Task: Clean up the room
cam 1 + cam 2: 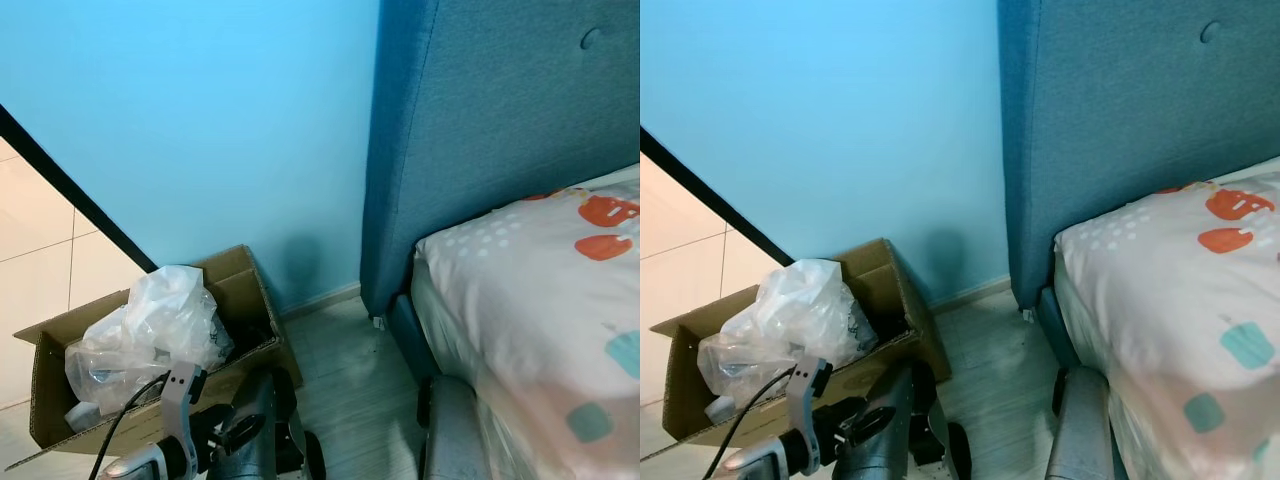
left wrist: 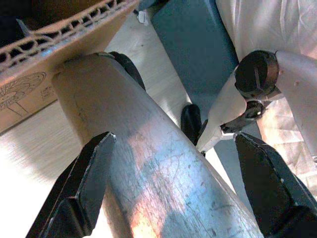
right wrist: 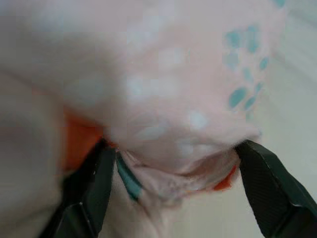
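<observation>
A box (image 1: pixel 245 290) is set on the floor (image 1: pixel 345 380) against the wall (image 1: pixel 200 120), left of the bed (image 1: pixel 540 300); a bag (image 1: pixel 150 330) lies in it.

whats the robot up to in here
The robot stands in a bedroom corner between a cardboard box of plastic bags and the bed. Its right tool is open right at the patterned sheet, fabric bunched between the fingers. The left tool hangs open beside the robot's leg, near the box.
</observation>
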Motion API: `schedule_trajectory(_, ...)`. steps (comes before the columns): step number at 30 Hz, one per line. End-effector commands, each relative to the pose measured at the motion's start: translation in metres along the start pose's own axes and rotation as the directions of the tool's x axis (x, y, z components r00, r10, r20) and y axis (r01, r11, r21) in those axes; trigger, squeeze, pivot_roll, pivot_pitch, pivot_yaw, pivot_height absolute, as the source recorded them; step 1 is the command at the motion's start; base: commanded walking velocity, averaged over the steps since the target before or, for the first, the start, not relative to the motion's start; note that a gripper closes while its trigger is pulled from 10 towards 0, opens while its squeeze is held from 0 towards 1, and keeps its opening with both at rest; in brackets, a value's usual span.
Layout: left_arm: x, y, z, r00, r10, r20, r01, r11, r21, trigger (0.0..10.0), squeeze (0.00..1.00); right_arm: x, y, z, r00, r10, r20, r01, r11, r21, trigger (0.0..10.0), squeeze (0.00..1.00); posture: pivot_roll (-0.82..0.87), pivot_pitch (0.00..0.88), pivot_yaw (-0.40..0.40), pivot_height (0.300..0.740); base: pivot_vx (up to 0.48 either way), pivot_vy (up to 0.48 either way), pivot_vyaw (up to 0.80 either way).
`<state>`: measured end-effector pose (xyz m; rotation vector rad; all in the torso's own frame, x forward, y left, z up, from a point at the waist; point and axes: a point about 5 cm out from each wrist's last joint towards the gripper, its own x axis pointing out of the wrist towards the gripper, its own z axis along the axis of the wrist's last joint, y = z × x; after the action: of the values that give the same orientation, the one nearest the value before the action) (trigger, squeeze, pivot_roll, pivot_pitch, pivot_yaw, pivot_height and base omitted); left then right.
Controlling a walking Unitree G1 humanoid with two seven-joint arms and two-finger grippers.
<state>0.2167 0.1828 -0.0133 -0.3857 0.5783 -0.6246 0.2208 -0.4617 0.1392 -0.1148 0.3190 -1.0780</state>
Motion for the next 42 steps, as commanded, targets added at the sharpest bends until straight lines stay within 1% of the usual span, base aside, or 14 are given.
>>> schedule_trajectory(1,-0.004,0.000,-0.022,0.998,0.016,-0.061,-0.019,0.999,-0.049,10.0,0.00,-0.001,-0.009,-0.013,0.997,-0.037,-0.061,0.029,0.990,-0.135,10.0,0.00,0.16,0.256,0.111,0.561,0.000,0.000,0.00)
schedule_trajectory(7,-0.009,0.007,-0.040,0.986,0.031,-0.161,-0.039,0.998,-0.049,10.0,0.00,0.000,-0.048,0.028,0.998,-0.009,-0.056,-0.021,0.861,-0.509,10.0,0.00,0.11,0.221,0.106,0.561,0.000,0.000,0.00)
schedule_trajectory(9,-0.009,0.007,-0.040,0.986,0.031,-0.161,-0.039,0.998,-0.049,10.0,0.00,0.000,-0.048,0.028,0.998,-0.009,-0.056,-0.021,0.861,-0.509,10.0,0.00,0.11,0.221,0.106,0.561,0.000,0.000,0.00)
schedule_trajectory(13,-0.005,0.011,-0.044,0.982,0.061,-0.178,-0.076,0.994,-0.078,10.0,0.00,-0.007,-0.097,0.092,0.984,-0.170,0.054,0.169,0.800,-0.575,10.0,0.00,0.08,0.184,0.091,0.561,0.000,0.000,0.00)
schedule_trajectory(17,-0.002,0.010,-0.046,0.981,0.067,-0.179,-0.085,0.992,-0.092,10.0,0.00,-0.013,-0.105,0.115,0.975,-0.198,0.097,0.218,0.796,-0.564,10.0,0.00,0.07,0.173,0.085,0.561,0.000,0.000,0.00)
schedule_trajectory(21,0.001,0.008,-0.048,0.981,0.060,-0.186,-0.079,0.992,-0.096,10.0,0.00,-0.019,-0.087,0.127,0.985,-0.114,0.127,0.164,0.839,-0.519,10.0,0.00,0.06,0.164,0.080,0.561,0.000,0.000,0.00)
schedule_trajectory(23,0.003,0.006,-0.050,0.980,0.054,-0.192,-0.074,0.992,-0.099,10.0,0.00,-0.025,-0.046,0.124,0.990,0.095,0.100,-0.038,0.883,-0.468,10.0,0.00,0.06,0.157,0.073,0.561,0.000,0.000,0.00)
schedule_trajectory(24,0.003,0.006,-0.050,0.980,0.054,-0.192,-0.074,0.992,-0.099,10.0,0.00,-0.025,-0.046,0.124,0.990,0.095,0.100,-0.038,0.883,-0.468,10.0,0.00,0.06,0.157,0.073,0.561,0.000,0.000,0.00)
schedule_trajectory(26,0.004,0.005,-0.053,0.978,0.050,-0.201,-0.071,0.993,-0.098,10.0,0.00,-0.032,0.002,0.107,0.953,0.301,0.042,-0.253,0.864,-0.436,10.0,0.00,0.06,0.156,0.067,0.561,0.000,0.000,0.00)
schedule_trajectory(30,0.003,0.007,-0.055,0.977,0.053,-0.209,-0.075,0.992,-0.098,10.0,0.00,-0.041,0.030,0.089,0.918,0.394,-0.036,-0.367,0.813,-0.452,10.0,0.00,0.07,0.156,0.064,0.561,0.000,0.000,0.00)
schedule_trajectory(35,0.001,0.008,-0.057,0.976,0.057,-0.212,-0.079,0.992,-0.097,10.0,0.00,-0.044,0.037,0.078,0.911,0.407,-0.068,-0.391,0.799,-0.456,10.0,0.00,0.08,0.160,0.062,0.561,0.000,0.000,0.00)
schedule_trajectory(39,-0.003,0.009,-0.063,0.970,0.062,-0.236,-0.086,0.992,-0.091,10.0,0.00,-0.065,0.106,0.041,0.793,0.607,-0.051,-0.590,0.746,-0.309,10.0,0.00,0.07,0.166,0.064,0.561,0.000,0.000,0.00)
schedule_trajectory(40,-0.003,0.009,-0.063,0.970,0.062,-0.236,-0.086,0.992,-0.091,10.0,0.00,-0.065,0.106,0.041,0.793,0.607,-0.051,-0.590,0.746,-0.309,10.0,0.00,0.07,0.166,0.064,0.561,0.000,0.000,0.00)
schedule_trajectory(42,-0.004,0.008,-0.065,0.968,0.057,-0.243,-0.079,0.993,-0.085,10.0,0.00,-0.087,0.140,-0.008,0.710,0.687,-0.152,-0.704,0.696,-0.145,10.0,0.00,0.08,0.172,0.061,0.561,0.000,0.000,0.00)
